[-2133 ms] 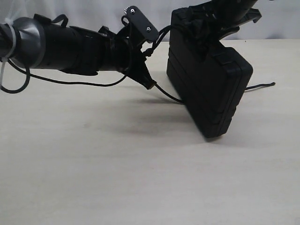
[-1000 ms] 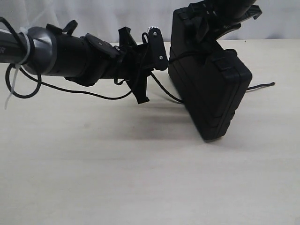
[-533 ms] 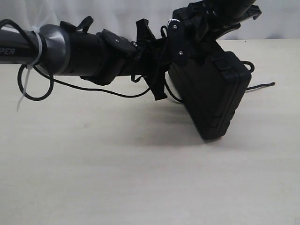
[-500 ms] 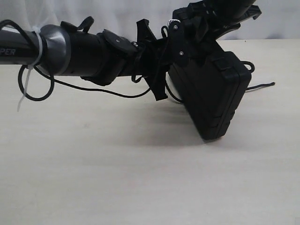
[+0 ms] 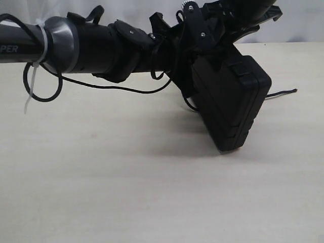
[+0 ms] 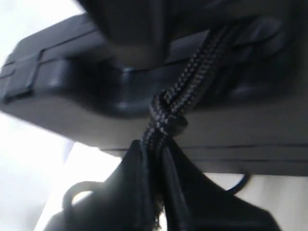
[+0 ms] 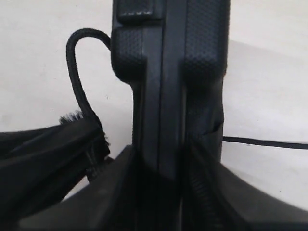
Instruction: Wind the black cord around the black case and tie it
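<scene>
1. Jaws of the left gripper are pressed together on the black cord, pinching it just short of its knot.
2. Past the knot, the cord runs taut against the black case.
3. The right gripper has its jaws clamped on the case's upper edge; the case stands tilted, its lower end on the table.
4. Beyond the case, a stretch of cord lies on the table.
</scene>
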You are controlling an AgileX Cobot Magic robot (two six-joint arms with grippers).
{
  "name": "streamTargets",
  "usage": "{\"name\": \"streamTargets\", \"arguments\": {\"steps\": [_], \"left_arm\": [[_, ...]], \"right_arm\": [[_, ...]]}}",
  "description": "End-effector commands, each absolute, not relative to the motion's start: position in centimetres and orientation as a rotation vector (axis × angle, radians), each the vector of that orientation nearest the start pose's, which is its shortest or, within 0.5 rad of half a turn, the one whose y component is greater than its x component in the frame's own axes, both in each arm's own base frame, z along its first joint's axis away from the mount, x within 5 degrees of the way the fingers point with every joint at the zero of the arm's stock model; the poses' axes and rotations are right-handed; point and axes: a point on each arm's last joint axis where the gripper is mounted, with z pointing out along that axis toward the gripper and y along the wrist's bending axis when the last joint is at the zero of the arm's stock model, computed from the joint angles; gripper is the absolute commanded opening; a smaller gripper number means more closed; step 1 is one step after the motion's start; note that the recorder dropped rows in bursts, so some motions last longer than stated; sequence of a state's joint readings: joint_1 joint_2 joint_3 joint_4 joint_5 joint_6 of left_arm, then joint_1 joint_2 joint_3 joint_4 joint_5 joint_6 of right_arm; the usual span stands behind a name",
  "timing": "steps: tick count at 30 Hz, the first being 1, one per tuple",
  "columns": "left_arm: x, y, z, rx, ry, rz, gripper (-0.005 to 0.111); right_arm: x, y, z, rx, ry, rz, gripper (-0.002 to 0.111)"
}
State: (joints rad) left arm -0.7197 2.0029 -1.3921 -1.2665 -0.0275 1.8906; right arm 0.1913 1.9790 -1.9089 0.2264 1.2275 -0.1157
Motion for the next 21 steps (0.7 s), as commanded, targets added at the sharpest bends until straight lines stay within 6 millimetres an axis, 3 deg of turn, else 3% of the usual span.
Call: {"name": "streamTargets", "arguments": {"steps": [1, 13, 21], "left_arm": [[34.3, -30.8, 21.4, 1.309, 1.639, -0.117, 0.000], [34.1, -32.1, 23.2, 1.234, 1.627, -0.196, 0.000], [33.5, -32.6, 23.1, 1.297, 1.605, -0.274, 0.003]], "right_arm": [[41.8, 9.8, 31.2, -0.370, 2.737, 0.328, 0.033], [41.8, 9.8, 31.2, -0.365, 2.738, 0.329, 0.033], [41.8, 9.8, 31.2, -0.364, 2.737, 0.334, 0.033]]}}
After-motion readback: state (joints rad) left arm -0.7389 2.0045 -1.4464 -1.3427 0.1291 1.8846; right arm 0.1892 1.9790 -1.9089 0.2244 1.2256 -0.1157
